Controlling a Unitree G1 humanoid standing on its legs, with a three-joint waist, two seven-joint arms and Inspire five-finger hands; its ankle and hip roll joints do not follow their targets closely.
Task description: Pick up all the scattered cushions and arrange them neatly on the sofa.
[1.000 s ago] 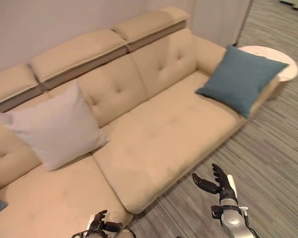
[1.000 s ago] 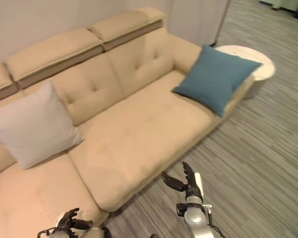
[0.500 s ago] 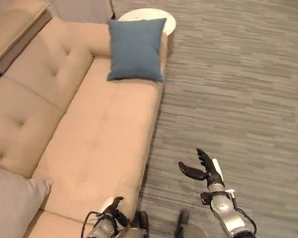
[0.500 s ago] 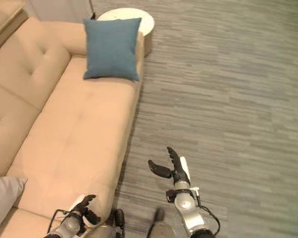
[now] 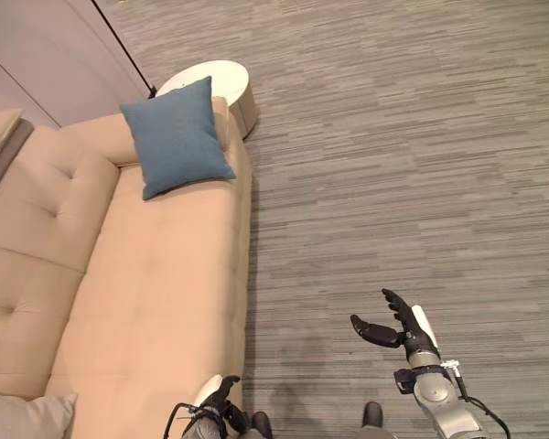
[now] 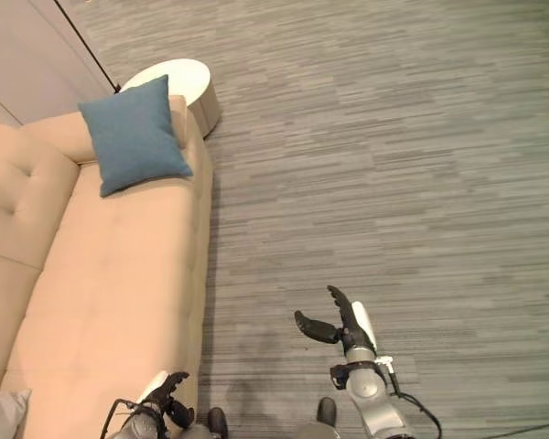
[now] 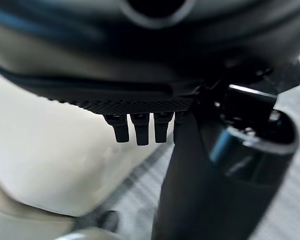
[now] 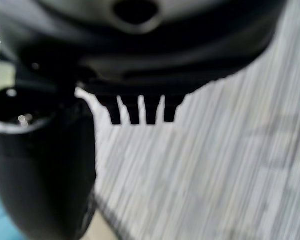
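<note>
Cushions are sitting on the big tan sofa (image 5: 156, 302) already: a blue cushion (image 5: 176, 135) is leaning at the far end by a round white table (image 5: 221, 78), and a grey cushion (image 5: 23, 416) is peeking in at the near corner. The floor (image 5: 412, 165) is showing none left to fetch. The right hand (image 5: 395, 326) is hanging over it, fingers spread, holding nothing. The left hand (image 5: 216, 407) is loosely bent, empty, by the sofa.

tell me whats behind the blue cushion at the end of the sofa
The blue cushion leans on the sofa's armrest. Behind that stands a round white side table on the grey carpet. The cushion hides part of the armrest and the table's near edge.
</note>
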